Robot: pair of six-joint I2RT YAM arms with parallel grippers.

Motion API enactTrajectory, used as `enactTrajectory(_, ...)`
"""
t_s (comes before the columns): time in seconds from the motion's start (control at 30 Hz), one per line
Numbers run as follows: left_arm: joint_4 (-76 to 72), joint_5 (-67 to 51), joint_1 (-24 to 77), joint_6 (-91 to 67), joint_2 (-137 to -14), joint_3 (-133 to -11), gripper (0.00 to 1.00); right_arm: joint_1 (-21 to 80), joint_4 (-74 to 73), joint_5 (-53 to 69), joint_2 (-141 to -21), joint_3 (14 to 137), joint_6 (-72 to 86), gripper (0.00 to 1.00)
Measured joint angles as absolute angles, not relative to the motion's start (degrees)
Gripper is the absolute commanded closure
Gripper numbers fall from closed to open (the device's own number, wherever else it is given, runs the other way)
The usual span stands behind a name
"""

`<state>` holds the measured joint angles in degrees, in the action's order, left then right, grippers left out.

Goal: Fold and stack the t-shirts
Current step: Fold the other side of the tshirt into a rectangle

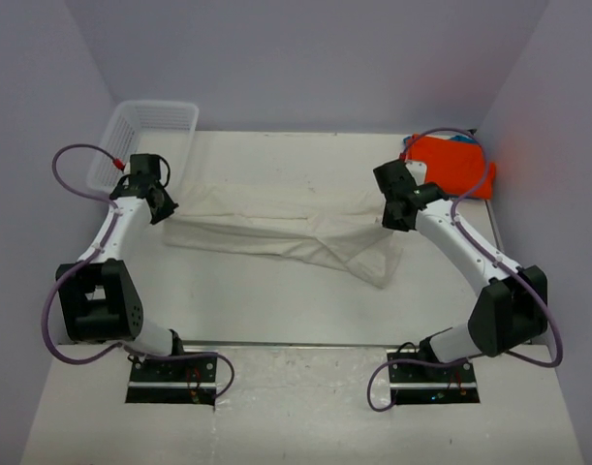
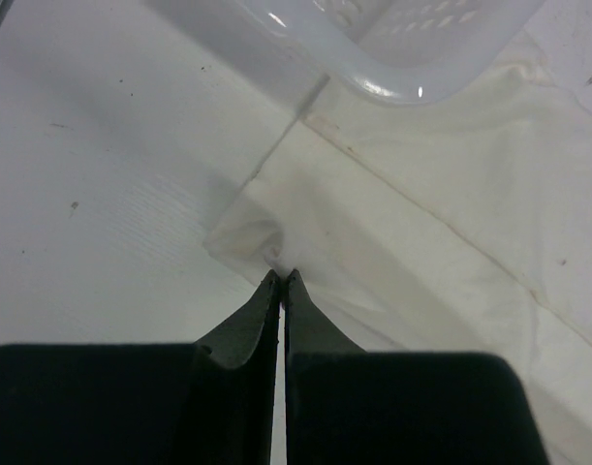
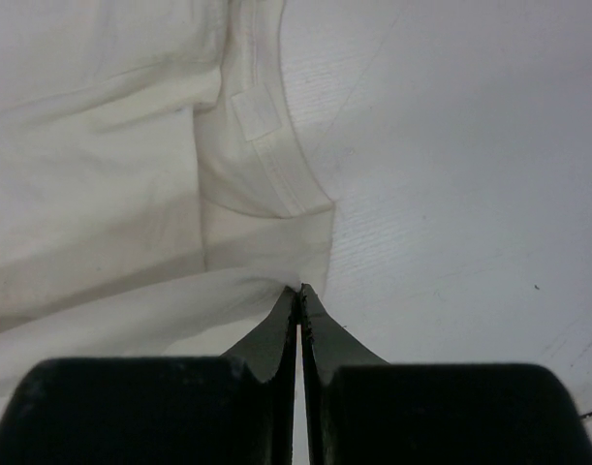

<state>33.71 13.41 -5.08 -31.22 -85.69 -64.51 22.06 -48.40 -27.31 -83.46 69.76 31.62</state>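
A large cream t-shirt [image 1: 286, 228] lies stretched across the middle of the table, folded lengthwise, with a flap hanging toward the front right. My left gripper [image 1: 163, 208] is shut on its left edge; in the left wrist view the tips [image 2: 280, 277] pinch a corner of the cream cloth [image 2: 421, 223]. My right gripper [image 1: 394, 221] is shut on its right edge; in the right wrist view the tips [image 3: 299, 289] pinch the cloth [image 3: 102, 165] beside the collar. An orange t-shirt [image 1: 455, 165] lies at the back right, with a blue edge [image 1: 460, 139] behind it.
A white mesh basket [image 1: 145, 136] stands at the back left, just behind my left gripper; its rim shows in the left wrist view [image 2: 412, 58]. Purple walls close the table on three sides. The table surface [image 1: 276, 300] is white.
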Motion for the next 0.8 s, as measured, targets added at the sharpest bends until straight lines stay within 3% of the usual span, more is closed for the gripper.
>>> enactTrajectory(0.8,33.5,15.49,-5.06,-31.31,-102.13,-75.75,1.0,21.45,-46.63,-24.29,-99.29,83.22,27.49,1.0)
